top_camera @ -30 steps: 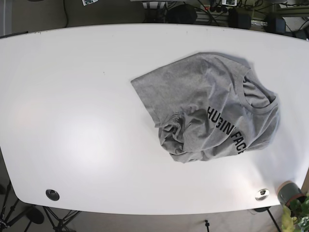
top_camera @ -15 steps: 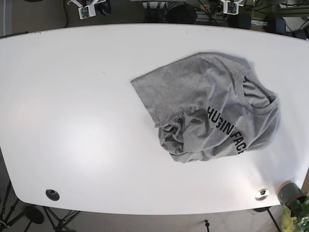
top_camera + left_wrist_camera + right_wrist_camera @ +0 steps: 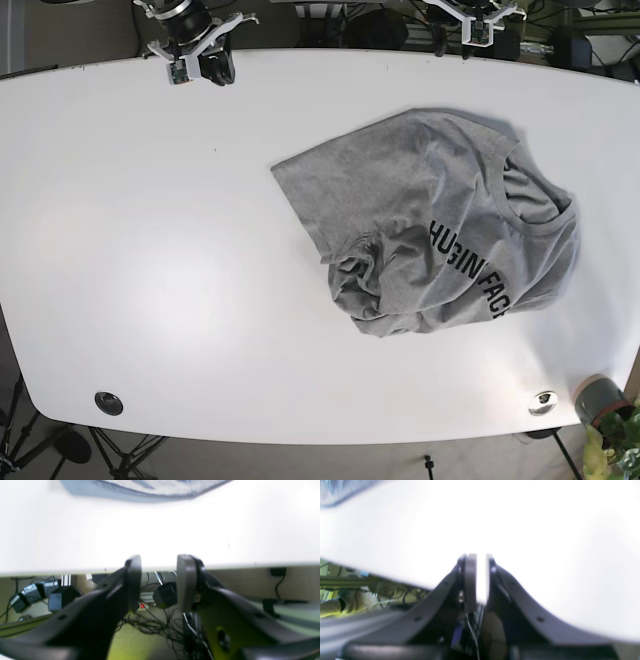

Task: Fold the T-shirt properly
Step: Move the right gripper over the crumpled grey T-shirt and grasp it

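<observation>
Shirt-wise, the grey T-shirt (image 3: 430, 230) is lying crumpled on the white table (image 3: 150, 250), nothing folded yet. The collar end is at its outer side, black lettering runs across the chest, and the lower corner is bunched into a wad of wrinkles. One flat hem corner sticks out toward the table's open middle.

Both arms are well away from the shirt, right up at the table's far edge. The left gripper (image 3: 478, 22) sits just past that edge, more or less straight beyond the shirt; its wrist view shows the jaws parted with nothing between them. The right gripper (image 3: 198, 62) is over the edge farther along, well apart from the shirt, with its jaws nearly closed, just a slim gap, and empty.

So I'd say this is the very start: reaching in. Next move probably calls for spreading the shirt flat first, grabbing that bunched corner and the hem, before any real fold makes sense.
</observation>
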